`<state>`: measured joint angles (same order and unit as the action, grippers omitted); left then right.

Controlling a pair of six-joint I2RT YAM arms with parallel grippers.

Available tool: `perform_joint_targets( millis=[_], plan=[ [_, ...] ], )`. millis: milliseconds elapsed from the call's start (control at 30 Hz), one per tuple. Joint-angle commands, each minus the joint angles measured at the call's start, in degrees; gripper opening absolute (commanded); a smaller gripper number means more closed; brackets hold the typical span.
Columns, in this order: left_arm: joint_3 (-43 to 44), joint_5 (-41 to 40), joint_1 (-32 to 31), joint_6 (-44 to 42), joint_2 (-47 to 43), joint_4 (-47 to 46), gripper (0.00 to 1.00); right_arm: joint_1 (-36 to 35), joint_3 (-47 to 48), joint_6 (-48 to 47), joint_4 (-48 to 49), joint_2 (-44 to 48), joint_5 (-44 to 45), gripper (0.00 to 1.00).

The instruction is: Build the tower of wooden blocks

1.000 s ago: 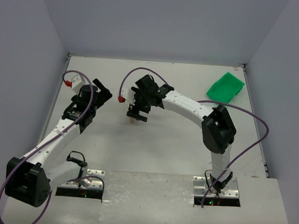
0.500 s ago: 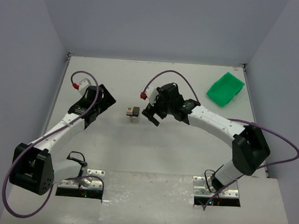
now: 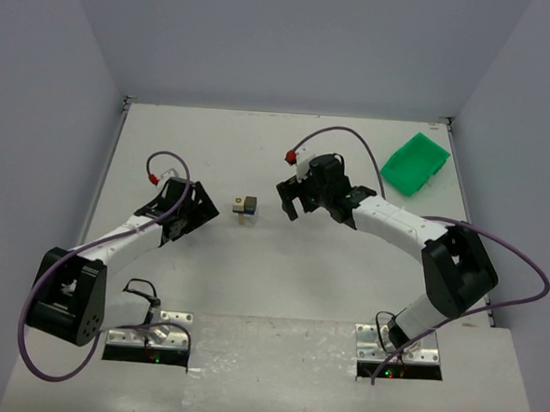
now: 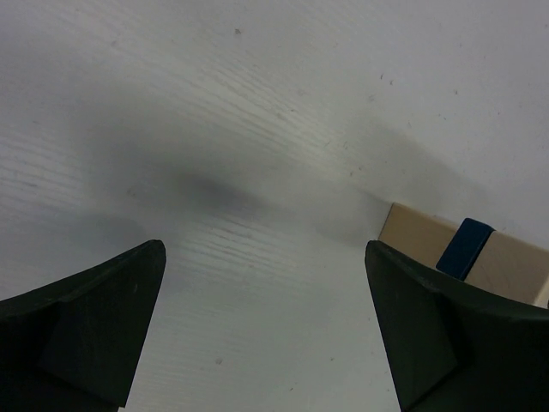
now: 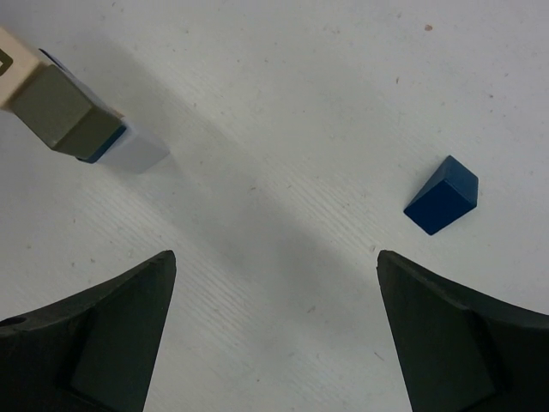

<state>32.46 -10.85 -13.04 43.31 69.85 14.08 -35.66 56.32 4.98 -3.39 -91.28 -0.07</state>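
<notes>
White woodgrain table [image 3: 280,272], pale violet walls [image 3: 294,48]. Green bin [image 3: 414,162] well right of wood block tower [image 3: 245,206], contents unclear. Tower stands free between left gripper [image 3: 203,211] and right gripper [image 3: 289,202], both jaws spread wide.

Pulled the right gripper [image 3: 291,200] off the wood block tower [image 3: 245,207]: directly over the stack and hiding it a second ago, just beside it half a second ago, now apart from it on its right, with the stack uncovered in the top view. Carried a little further right and up the frame in that last half second. Brought the left gripper [image 3: 205,216] down from the upper left, step by step, to a lower spot left of the tower and nearer to it, fingers pointing its way.
</notes>
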Motion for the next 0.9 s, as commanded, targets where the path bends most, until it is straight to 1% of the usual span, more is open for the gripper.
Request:
perform_joint_targets(
  millis=[0, 200, 333, 567, 867],
  plan=[
    [0.6, 7.0, 0.3, -3.0, 4.0, -8.2, 1.0, 0.0, -1.3, 1.2, 5.2, -0.5, 2.6, 0.99],
    [0.9, 8.0, 0.3, -2.7, 6.3, -11.4, 1.0, 0.0, -2.3, 0.5, 5.4, -0.2, 3.6, 0.99],
    [1.9, 7.2, 0.3, -2.8, 6.7, -11.1, 1.0, 0.1, -2.8, 0.3, 5.8, 0.0, 5.0, 0.99],
    [2.9, 10.0, 0.3, -3.5, 9.7, -12.2, 1.0, 0.0, -3.1, -0.4, 6.0, 0.3, 4.6, 0.99],
    [2.6, 10.6, 0.3, -3.9, 9.5, -13.1, 1.0, 0.0, -3.1, -0.8, 6.0, 0.2, 4.2, 0.99]
  ],
)
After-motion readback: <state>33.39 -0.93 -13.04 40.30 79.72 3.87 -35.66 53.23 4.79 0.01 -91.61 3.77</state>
